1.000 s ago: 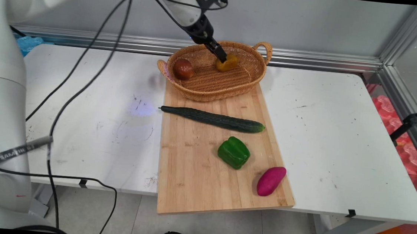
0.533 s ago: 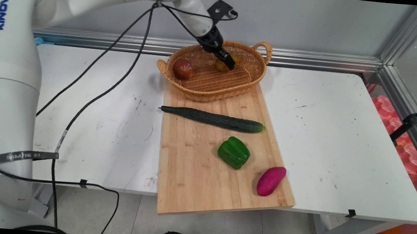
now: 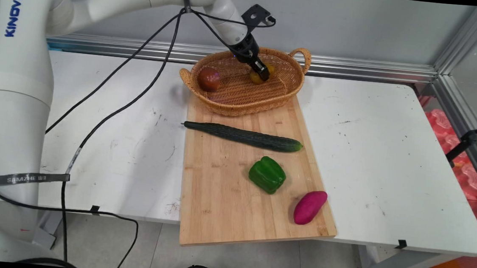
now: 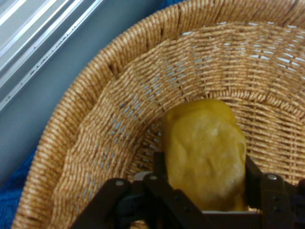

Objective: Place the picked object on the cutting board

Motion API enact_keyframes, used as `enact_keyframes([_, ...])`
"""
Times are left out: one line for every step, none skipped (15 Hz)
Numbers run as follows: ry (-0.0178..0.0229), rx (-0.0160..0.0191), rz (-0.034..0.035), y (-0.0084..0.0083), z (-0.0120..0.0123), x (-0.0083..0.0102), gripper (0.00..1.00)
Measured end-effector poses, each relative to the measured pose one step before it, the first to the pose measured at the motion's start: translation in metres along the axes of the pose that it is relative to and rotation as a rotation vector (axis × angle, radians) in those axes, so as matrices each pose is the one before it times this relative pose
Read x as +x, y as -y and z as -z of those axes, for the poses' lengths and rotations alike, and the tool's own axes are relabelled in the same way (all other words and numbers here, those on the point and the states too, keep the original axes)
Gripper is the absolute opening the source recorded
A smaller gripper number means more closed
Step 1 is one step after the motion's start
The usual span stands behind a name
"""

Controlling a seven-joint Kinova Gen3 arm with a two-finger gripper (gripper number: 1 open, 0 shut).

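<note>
The black gripper (image 3: 263,73) reaches down into the wicker basket (image 3: 224,103) at the table's (image 3: 389,163) far edge, and its two fingers (image 4: 159,167) stand either side of a yellow pepper (image 4: 205,152), pressed against its flanks, so the pincer is closed around it. The pepper lies between the fingers, its bulk reaching out past their tips toward the basket's woven wall; in the hand view it sits low in the basket near the curved inner side, though whether it rests on the basket floor or is lifted just off it cannot be told. From the main view the pepper (image 3: 270,69) shows only as a small yellow patch behind the gripper, in the basket's far right part, near the handle at that end. A dark red round fruit (image 3: 208,79) lies in the basket's left end, well apart from the gripper. The basket's near side rests on the far end of a wooden cutting board (image 3: 224,201), which carries a long cucumber (image 3: 242,136) lying crosswise, a green pepper (image 3: 267,174) nearer the middle, and a purple sweet potato (image 3: 310,207) by the board's near right corner.
</note>
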Motion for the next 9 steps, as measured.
enact_keyframes([0.00035,-0.00099,-0.00273,-0.00021,0.00168,-0.00067,0.00])
enact_keyframes([-0.00099,0.00002,-0.00288,0.00015,0.00445,-0.00134,0.00])
enact_keyframes([-0.00165,-0.00026,-0.00290,-0.00037,0.00375,-0.00003,0.00])
enact_keyframes([-0.00294,-0.00045,-0.00439,-0.00057,0.00600,0.00034,0.00])
enact_keyframes([-0.00441,-0.00056,-0.00568,-0.00110,0.00789,0.00105,0.00])
enact_keyframes([-0.00385,-0.00030,-0.00547,-0.00073,0.00728,0.00058,0.00])
enact_keyframes([-0.00512,-0.00030,-0.00905,-0.00119,0.01062,0.00079,0.00])
enact_keyframes([-0.00479,-0.00068,-0.01235,-0.00164,0.01222,0.00045,0.00])
enact_keyframes([-0.00336,-0.00371,-0.01592,-0.00227,0.01324,0.00033,0.00])
